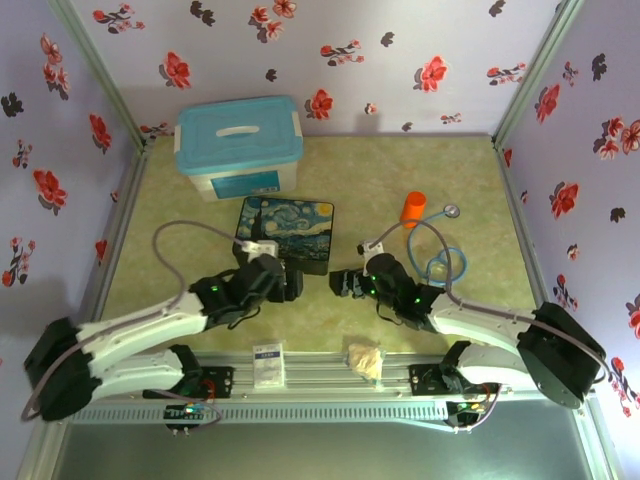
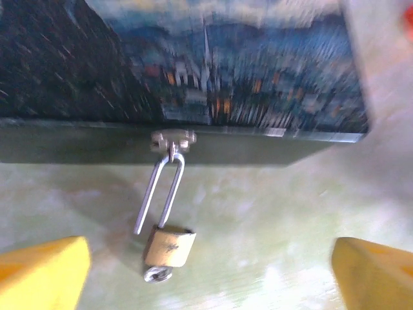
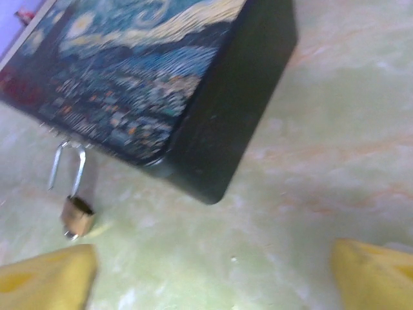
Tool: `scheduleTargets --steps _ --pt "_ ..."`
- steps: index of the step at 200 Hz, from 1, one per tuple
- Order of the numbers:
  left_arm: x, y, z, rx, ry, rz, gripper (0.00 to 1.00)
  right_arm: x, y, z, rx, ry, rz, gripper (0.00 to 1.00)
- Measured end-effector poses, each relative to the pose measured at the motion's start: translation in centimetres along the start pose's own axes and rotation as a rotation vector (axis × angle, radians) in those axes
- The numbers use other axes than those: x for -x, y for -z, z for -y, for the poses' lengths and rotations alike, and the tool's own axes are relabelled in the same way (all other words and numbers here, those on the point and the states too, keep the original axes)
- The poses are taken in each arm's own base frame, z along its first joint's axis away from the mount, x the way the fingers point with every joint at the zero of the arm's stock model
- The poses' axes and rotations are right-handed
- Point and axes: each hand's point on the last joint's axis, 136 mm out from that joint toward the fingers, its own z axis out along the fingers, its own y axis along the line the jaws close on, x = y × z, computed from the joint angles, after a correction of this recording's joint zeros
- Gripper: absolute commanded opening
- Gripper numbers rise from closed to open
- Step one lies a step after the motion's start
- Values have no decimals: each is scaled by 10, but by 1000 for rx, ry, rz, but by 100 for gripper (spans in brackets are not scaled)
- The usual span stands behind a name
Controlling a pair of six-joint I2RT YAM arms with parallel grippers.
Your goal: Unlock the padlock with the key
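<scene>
**Both hands spread wide, padlock hanging off the box latch**

Left hand (image 2: 206,284) is opened right up with nothing in it, and the right hand (image 3: 210,278) is the same. In the left wrist view the padlock (image 2: 169,247) lies on the table (image 2: 277,213) at roughly 11 o'clock from the hand. Its shackle is hooked through the latch (image 2: 172,138) of the dark painted box (image 2: 245,71), and one leg is popped free of the brass body. A tiny silvery bit at the body's 6 o'clock end looks like the key (image 2: 157,276), though it's too blurry to be sure. In the right wrist view the padlock sits at about 10 o'clock.
</scene>
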Motion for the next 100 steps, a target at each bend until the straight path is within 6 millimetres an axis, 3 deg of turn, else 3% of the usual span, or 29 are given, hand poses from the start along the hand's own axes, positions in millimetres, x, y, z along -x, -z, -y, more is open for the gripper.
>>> scheduleTargets --steps 20,40,72,82,100 --pt "16 10 -10 -53 65 52 100 -6 -2 -17 66 -29 -19 99" --pt "18 8 -28 -47 109 46 100 -17 -4 -42 123 -7 -43 96" --pt "17 2 -53 -28 165 19 99 -30 -29 -88 195 1 -92 69" --pt "21 2 -55 -34 182 23 99 -33 -42 -95 197 -25 -98 61" --pt "28 2 -56 -57 206 38 99 -41 -63 -99 178 -49 -107 56"
